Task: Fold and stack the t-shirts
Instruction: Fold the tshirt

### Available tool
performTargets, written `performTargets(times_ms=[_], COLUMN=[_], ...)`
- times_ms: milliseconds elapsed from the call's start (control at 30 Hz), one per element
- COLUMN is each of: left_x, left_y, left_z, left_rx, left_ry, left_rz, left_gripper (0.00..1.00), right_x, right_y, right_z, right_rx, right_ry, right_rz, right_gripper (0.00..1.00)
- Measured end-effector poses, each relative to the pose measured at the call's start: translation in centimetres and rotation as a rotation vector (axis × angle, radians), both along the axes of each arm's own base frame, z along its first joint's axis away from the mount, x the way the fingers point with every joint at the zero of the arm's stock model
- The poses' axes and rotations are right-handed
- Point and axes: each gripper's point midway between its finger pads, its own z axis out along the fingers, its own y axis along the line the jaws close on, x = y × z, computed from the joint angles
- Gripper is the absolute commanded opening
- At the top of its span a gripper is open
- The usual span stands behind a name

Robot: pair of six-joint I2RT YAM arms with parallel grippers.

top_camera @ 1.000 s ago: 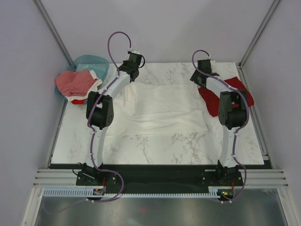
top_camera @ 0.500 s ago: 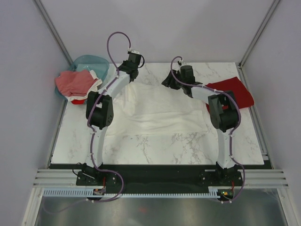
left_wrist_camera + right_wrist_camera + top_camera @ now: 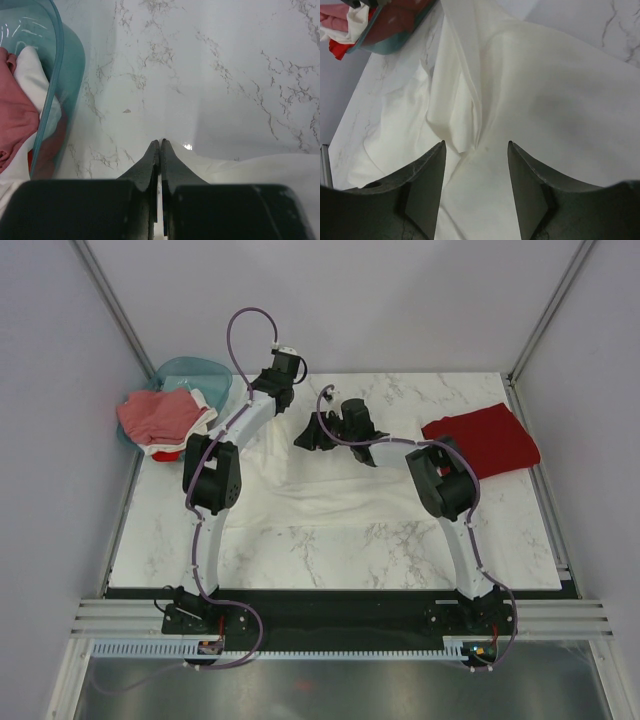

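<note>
One white t-shirt (image 3: 345, 490) lies on the desk (image 3: 330, 550); left fingers (image 3: 155, 162) pinch its edge, pressed together on it; right fingers (image 3: 312, 436) stand spread over its folds.

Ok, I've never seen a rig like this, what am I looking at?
Two robot arms stand at a marble table. One picture looks down from above; the other two come from a camera on each wrist. A white t-shirt lies spread in the middle, a dark red t-shirt lies on the right, and a teal basket of clothes sits far left. The left gripper is shut on the white t-shirt's edge; the right gripper hangs open above it, holding nothing.
</note>
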Motion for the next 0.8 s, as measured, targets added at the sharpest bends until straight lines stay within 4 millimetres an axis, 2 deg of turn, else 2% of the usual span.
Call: performTargets(times_ms=[67, 233, 567, 633, 800], left_x=[0.0, 0.0, -0.4, -0.4, -0.6], left_y=[0.0, 0.0, 0.1, 0.1, 0.1], left_z=[0.0, -0.2, -1.0, -1.1, -1.3], left_rx=[-0.001, -0.003, -0.005, -0.006, -0.009], left_ry=[-0.001, 0.001, 0.019, 0.019, 0.023], left_rz=[0.0, 0.004, 0.01, 0.011, 0.015], left_gripper=[0.02, 0.02, 0.02, 0.02, 0.02], right_x=[-0.5, 0.0, 1.8, 1.8, 1.9], right_y=[1.3, 3.2, 4.7, 5.0, 5.8], right_z=[-1.2, -2.4, -3.3, -3.9, -3.8], right_rx=[-0.012, -0.015, 0.015, 0.018, 0.038], right_ry=[0.008, 0.011, 0.031, 0.041, 0.05], right_rz=[0.027, 0.042, 0.032, 0.033, 0.034], right_gripper=[0.63, 0.62, 0.59, 0.59, 0.54])
